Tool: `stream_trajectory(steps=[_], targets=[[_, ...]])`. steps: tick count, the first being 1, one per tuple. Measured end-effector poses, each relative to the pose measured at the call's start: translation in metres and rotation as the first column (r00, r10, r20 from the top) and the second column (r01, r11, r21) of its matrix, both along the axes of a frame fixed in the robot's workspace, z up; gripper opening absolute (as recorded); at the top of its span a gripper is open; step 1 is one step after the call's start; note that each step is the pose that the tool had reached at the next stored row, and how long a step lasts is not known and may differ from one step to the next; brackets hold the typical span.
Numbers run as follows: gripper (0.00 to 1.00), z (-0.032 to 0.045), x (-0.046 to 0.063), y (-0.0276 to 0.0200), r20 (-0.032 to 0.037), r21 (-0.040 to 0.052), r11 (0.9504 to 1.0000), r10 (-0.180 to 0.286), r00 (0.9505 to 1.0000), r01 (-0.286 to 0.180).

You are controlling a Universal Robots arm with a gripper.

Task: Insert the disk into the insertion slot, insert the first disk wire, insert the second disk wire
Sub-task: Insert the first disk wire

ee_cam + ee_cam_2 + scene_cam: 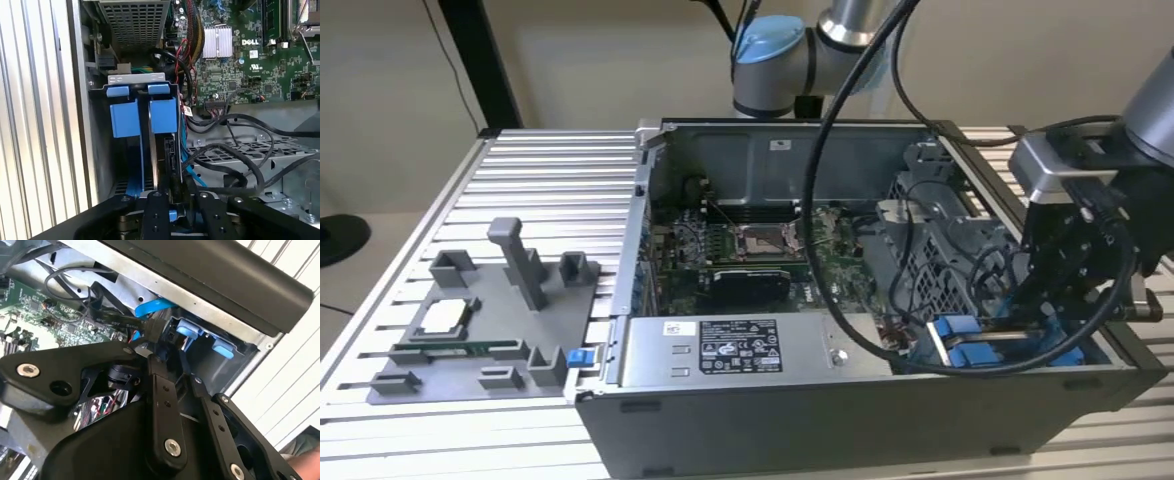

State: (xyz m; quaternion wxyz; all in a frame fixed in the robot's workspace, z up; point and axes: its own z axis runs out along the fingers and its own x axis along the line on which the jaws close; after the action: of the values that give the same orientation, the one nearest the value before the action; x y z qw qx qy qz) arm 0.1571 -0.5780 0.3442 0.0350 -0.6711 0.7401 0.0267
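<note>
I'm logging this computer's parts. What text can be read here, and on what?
Label on the power supply: print too small to read.
Sticker on the computer case: too small.
Circuit board: a white maker's logo beside the heat sink; the rest too small.
Black cable: white lettering, blurred.

Open computer case (854, 425) stands on slatted metal table (547, 180). Inside: green motherboard (761, 250) and labelled silver power-supply box (720, 352). Grey fixture plate (454, 372) lies beside the case, at the exterior view's left.
</note>
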Motion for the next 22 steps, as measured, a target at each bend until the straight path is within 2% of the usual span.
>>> stream_trajectory(steps=[6,11,17,22], targets=[[1.0,0.0273,0.0,0.0,0.0001,0.0001,1.0,0.0,1.0,0.0],[1.0,0.0402,0.0,0.0007,-0.0001,-0.0007,1.0,0.0,1.0,0.0],[1.0,0.0411,0.001,0.0006,-0.0001,-0.0011,1.0,0.0,1.0,0.0],[1.0,0.041,0.013,0.0006,-0.0029,-0.0008,1.0,0.0,1.0,0.0]])
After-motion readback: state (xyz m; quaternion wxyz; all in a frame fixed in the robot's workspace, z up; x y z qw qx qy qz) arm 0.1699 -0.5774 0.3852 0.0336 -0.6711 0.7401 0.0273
